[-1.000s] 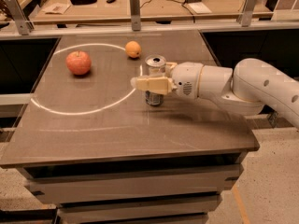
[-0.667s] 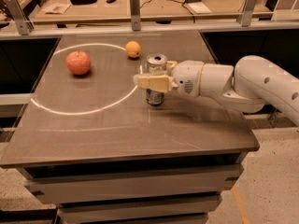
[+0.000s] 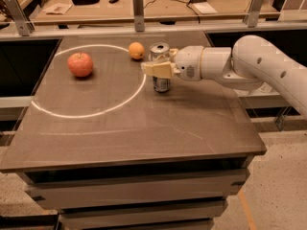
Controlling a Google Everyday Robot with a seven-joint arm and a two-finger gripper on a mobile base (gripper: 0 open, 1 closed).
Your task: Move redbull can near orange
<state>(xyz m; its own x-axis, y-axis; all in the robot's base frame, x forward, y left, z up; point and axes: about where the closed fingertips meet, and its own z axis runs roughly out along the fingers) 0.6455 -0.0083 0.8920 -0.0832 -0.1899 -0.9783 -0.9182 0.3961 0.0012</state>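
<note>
The redbull can [image 3: 161, 83], slim and silver with a silver top, stands upright near the back middle of the table. My gripper [image 3: 159, 64] reaches in from the right and is shut on the redbull can, one pale finger [image 3: 154, 69] across its front. The orange [image 3: 136, 50], small and round, lies just left of the can and a little behind it, with a small gap between them. I cannot tell if the can rests on the table or hangs just above it.
A larger red apple [image 3: 80, 64] lies at the back left. A white circle line [image 3: 91, 113] is drawn on the dark table [image 3: 144, 133]. Behind the table runs a rail with metal posts [image 3: 138, 5] and a cluttered bench. My white arm [image 3: 259, 66] spans the right side.
My gripper has moved the redbull can toward the back of the table, closer to the orange. The orange and apple have not moved.
</note>
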